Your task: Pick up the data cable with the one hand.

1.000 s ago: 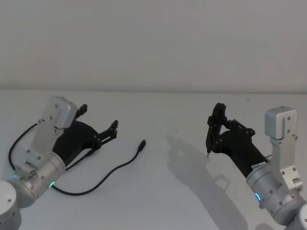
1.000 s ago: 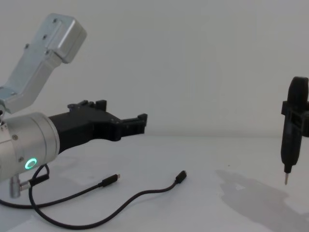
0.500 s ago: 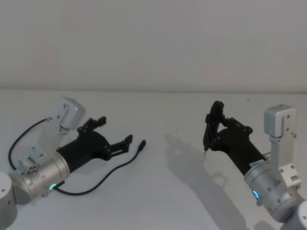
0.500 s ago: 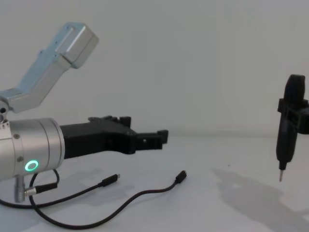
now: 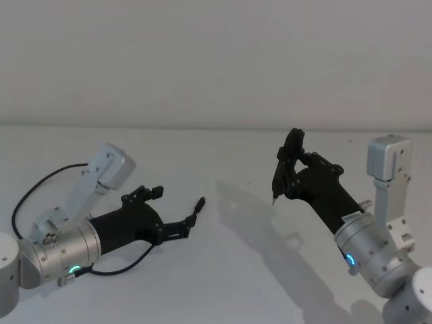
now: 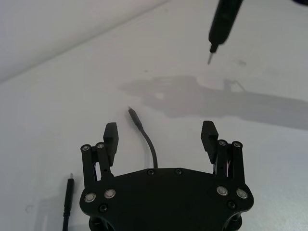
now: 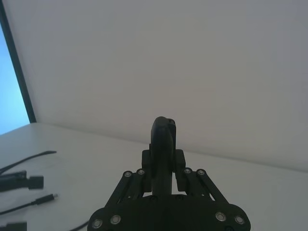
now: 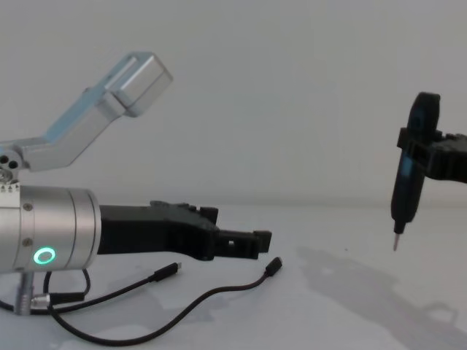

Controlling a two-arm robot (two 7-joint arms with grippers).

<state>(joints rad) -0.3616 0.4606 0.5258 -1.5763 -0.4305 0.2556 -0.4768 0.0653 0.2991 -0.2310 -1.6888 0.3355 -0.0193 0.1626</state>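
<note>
Over white table point(image 5: 223, 283), forked left gripper point(image 6: 160, 129) wide astride thin data cable point(image 6: 149, 144), right gripper point(image 7: 163, 168) clamping pointed tool point(image 8: 407, 182).

The left gripper point(image 6: 160, 127) hangs with jaws spread wide above the white table point(image 6: 57, 96), one cable point(image 6: 144, 137) plug lying between them.

The left end effector point(image 6: 160, 130) hides the middle of the data cable point(image 6: 149, 147).

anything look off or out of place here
Nothing stands out. The data cable lies in loose curves on the table, one end running between the open fingers of the left gripper above it. The right gripper holds a pointed tool upright, clear of the table.
</note>
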